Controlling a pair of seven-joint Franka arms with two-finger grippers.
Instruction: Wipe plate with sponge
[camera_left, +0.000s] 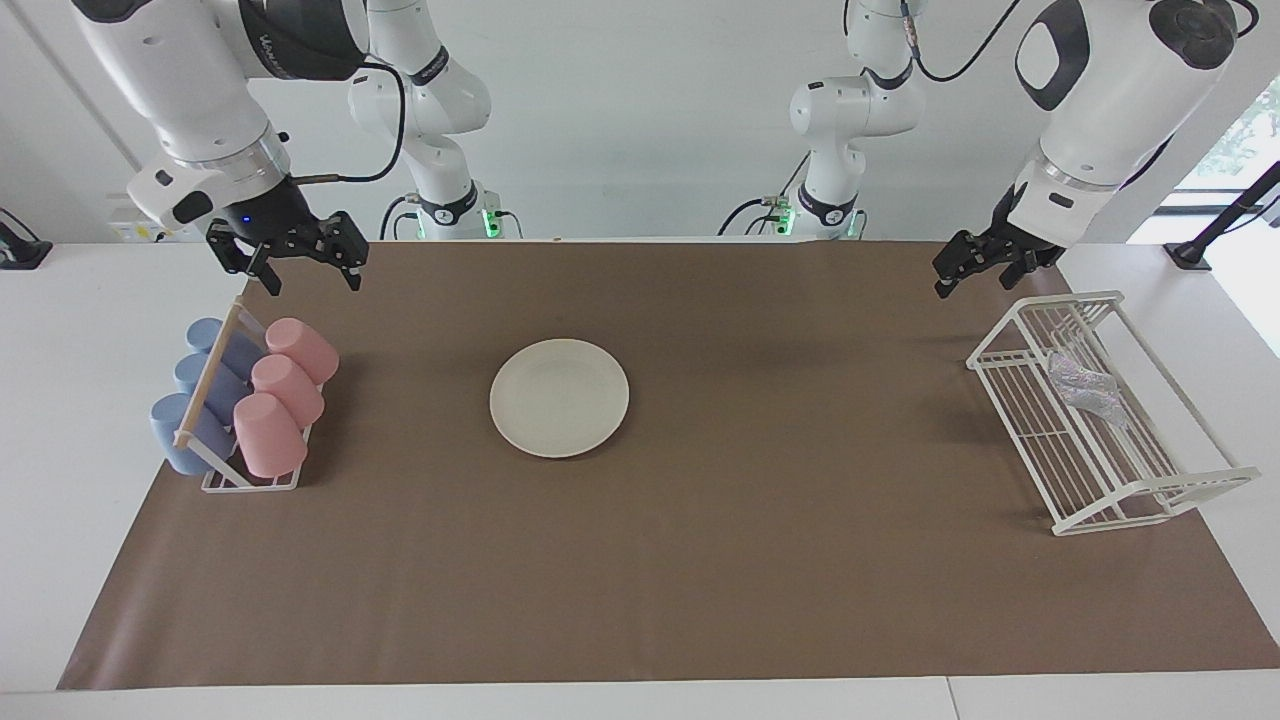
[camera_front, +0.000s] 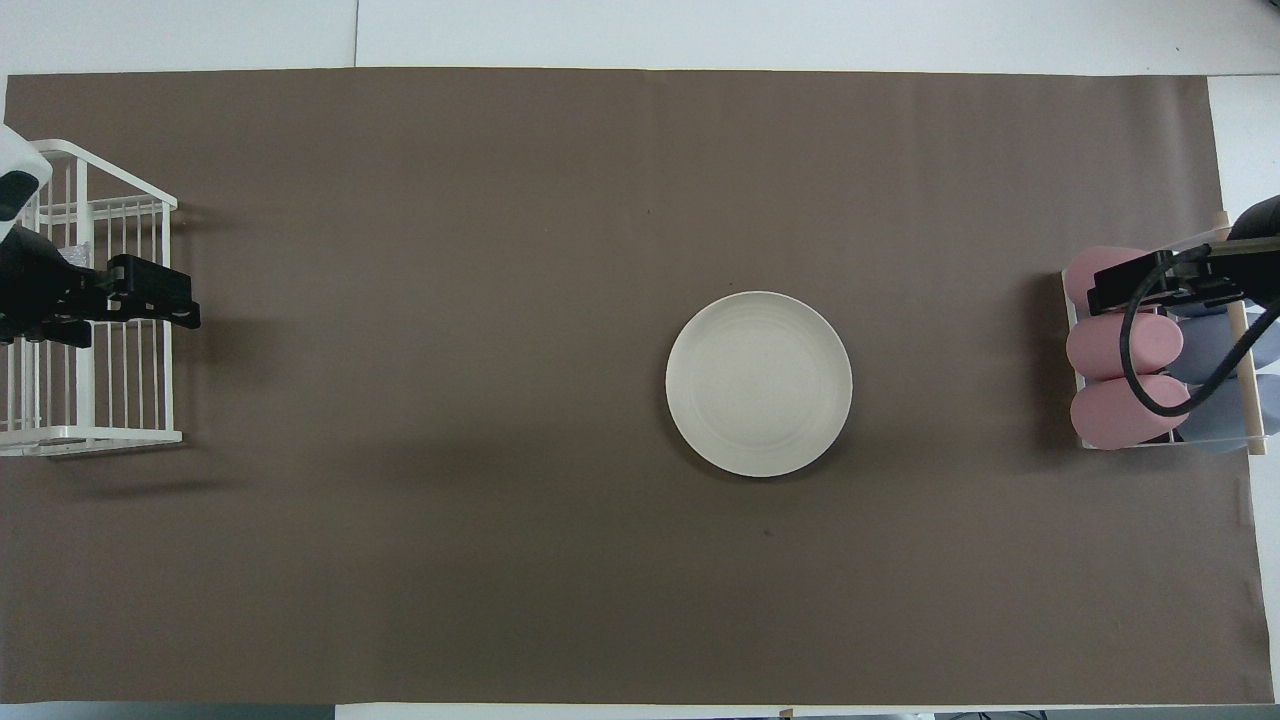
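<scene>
The left gripper (camera_left: 972, 272) hangs with its jaws spread and empty over the mat's edge, about midway along the white wire rack (camera_left: 1150, 495). The right gripper (camera_left: 302, 262) is likewise released, fingers apart with nothing between them, raised above the cup holder (camera_left: 250, 482) at the right arm's end of the table.

The sponge (camera_left: 1085, 388), a silvery mesh scrubber, lies inside the wire rack, resting on its bars at the left arm's end. The plate (camera_left: 559, 397) sits flat on the brown mat (camera_left: 700, 580) near the table's middle, somewhat toward the right arm's end, well apart from both the rack and the pink cups (camera_left: 285, 395) and blue cups (camera_left: 185, 420) lying in their holder.

The task looks unstarted; fetching the sponge comes first. The risks: the mesh is soft and could snag on the rack's wires, dragging the light rack along as it lifts. Fingers descending between the bars may strike them. Later, an unrestrained plate could slide on the mat under wiping pressure.
</scene>
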